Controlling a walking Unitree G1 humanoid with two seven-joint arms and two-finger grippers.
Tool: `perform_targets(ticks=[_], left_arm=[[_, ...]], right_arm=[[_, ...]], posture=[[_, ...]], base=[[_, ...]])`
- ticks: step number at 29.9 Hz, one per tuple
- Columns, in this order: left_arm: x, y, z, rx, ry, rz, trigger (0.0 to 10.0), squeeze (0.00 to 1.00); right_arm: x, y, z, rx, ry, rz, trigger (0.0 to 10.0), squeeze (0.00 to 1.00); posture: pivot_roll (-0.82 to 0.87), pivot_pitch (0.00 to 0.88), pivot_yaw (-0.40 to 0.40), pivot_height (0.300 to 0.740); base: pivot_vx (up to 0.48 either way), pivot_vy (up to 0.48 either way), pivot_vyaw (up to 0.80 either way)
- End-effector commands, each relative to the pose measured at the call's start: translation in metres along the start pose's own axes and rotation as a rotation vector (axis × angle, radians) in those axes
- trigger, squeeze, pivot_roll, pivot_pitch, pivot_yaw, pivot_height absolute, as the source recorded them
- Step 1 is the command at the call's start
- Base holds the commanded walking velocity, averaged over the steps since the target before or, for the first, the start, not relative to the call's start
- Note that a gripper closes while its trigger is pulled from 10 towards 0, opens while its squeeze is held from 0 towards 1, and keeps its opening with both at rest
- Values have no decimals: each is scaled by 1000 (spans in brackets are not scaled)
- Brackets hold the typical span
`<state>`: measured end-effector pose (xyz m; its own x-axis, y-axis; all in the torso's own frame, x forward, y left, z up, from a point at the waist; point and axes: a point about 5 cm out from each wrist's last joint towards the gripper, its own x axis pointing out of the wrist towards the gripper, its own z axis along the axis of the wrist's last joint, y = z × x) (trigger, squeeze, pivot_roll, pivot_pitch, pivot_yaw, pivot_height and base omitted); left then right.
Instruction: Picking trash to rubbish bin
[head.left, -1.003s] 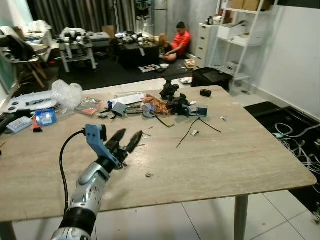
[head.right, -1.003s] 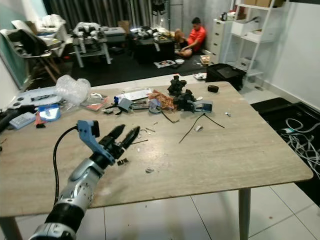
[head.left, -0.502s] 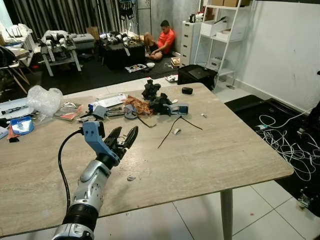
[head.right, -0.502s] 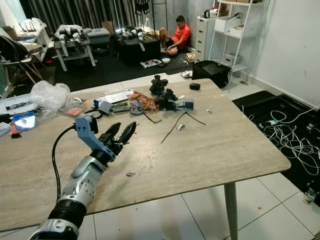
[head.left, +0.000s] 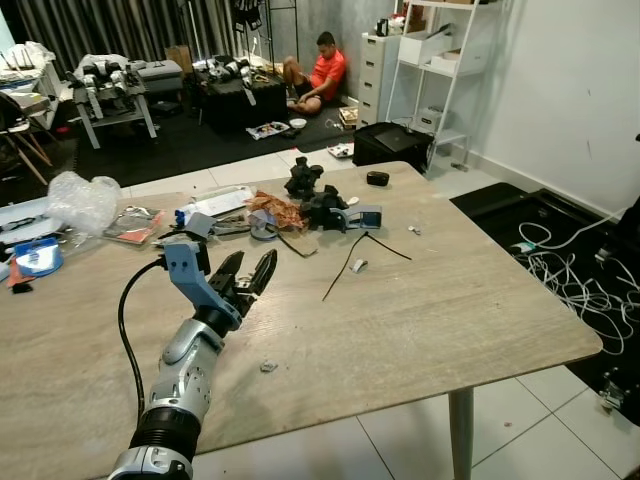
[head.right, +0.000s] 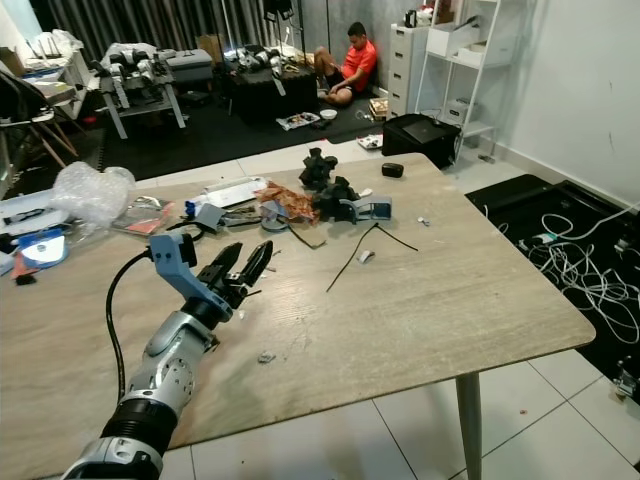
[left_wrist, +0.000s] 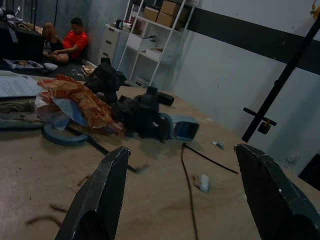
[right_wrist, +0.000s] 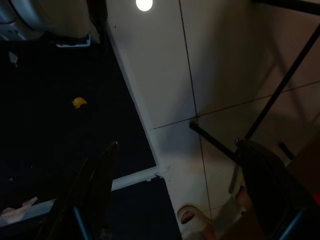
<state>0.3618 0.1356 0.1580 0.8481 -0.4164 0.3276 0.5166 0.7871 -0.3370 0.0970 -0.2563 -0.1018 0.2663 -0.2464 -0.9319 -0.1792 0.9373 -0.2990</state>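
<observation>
Lying near the far middle of the wooden table (head.left: 450, 310), an orange crumpled wrapper (head.left: 280, 210) sat among black gadgets (head.left: 322, 208), a black cable (head.left: 345, 265) and small scraps (head.left: 268, 366). Well short of it, the left gripper (head.left: 250, 277) hovered over the tabletop, fingers spread wide and holding nothing. The right gripper (right_wrist: 175, 200) hung wide open above pale floor tiles (right_wrist: 165, 75). A person (head.left: 318, 78) sat on the floor far behind
</observation>
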Motion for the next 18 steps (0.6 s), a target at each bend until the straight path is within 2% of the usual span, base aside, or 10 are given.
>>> perform_targets(ticks=[1, 18], left_arm=[[0, -1, 0, 15, -1, -9, 10000, 0], [1, -3, 0, 26, -3, -24, 10000, 0]], right_arm=[[0, 6, -4, 11, 11, 13, 10000, 0], [0, 7, -6, 0, 15, 16, 10000, 0]], posture=[[-208, 94, 93, 740], [-209, 98, 90, 740]], base=[[307, 0, 0], [310, 0, 0]])
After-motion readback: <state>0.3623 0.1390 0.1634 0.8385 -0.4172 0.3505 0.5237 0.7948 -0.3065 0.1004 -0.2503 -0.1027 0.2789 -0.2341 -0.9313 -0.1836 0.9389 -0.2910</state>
